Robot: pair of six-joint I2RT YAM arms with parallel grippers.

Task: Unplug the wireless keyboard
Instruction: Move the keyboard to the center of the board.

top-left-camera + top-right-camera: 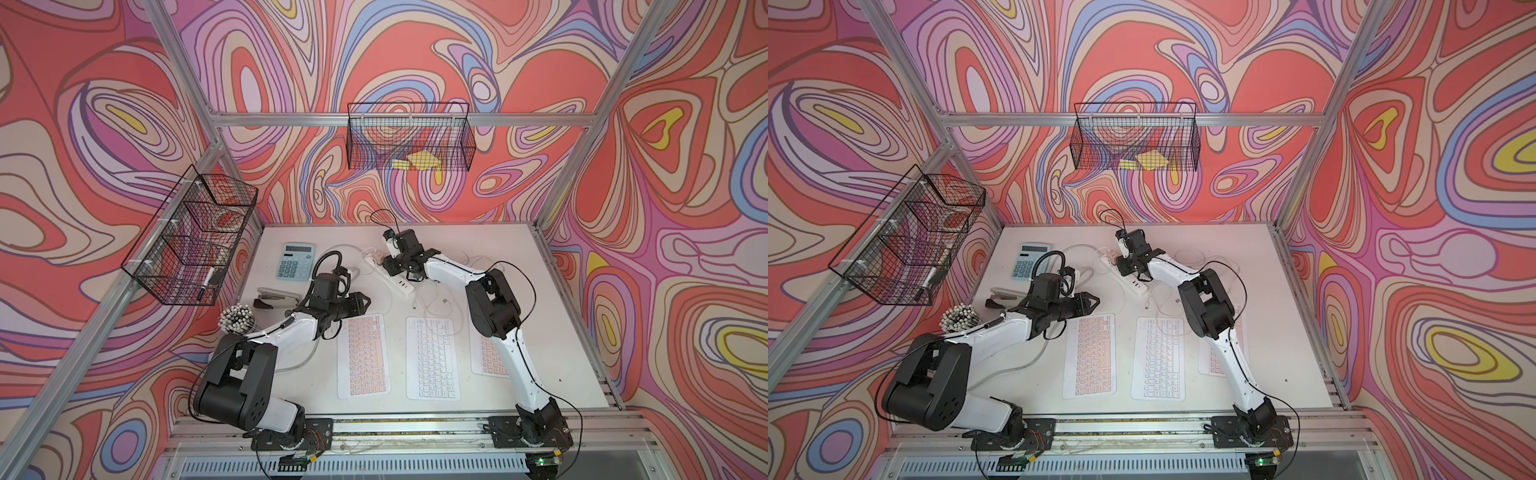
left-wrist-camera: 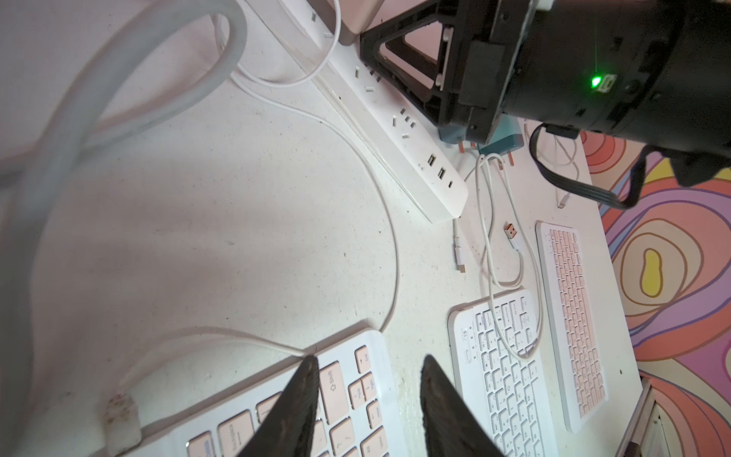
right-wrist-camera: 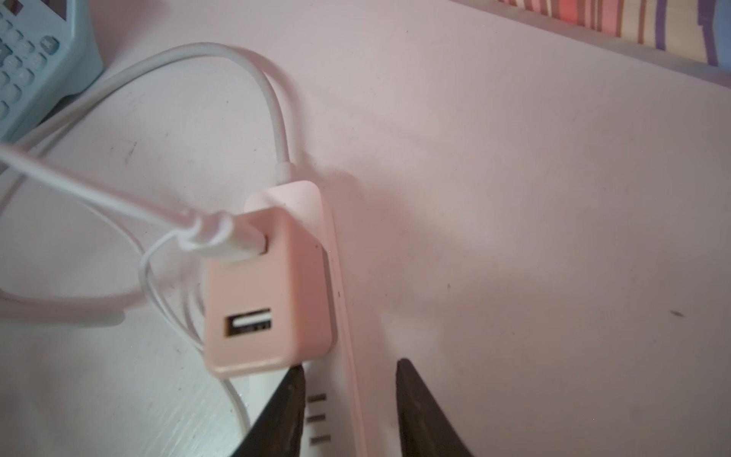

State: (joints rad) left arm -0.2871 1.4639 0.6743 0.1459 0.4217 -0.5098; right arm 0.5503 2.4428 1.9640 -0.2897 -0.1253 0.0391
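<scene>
Three keyboards lie side by side: a pink-keyed one, a white one, and another pink one partly under my right arm. A thin white cable runs to the back edge of the nearest pink keyboard. My left gripper hovers open over that keyboard's corner, one fingertip by the cable's end. A pink USB adapter sits in the white power strip with a white plug in it. My right gripper is open just to the right of the adapter, holding nothing.
A teal calculator, a stapler and a bundle of pens lie on the left. Loose white cables with a free USB plug trail over the white keyboard. Wire baskets hang on the walls.
</scene>
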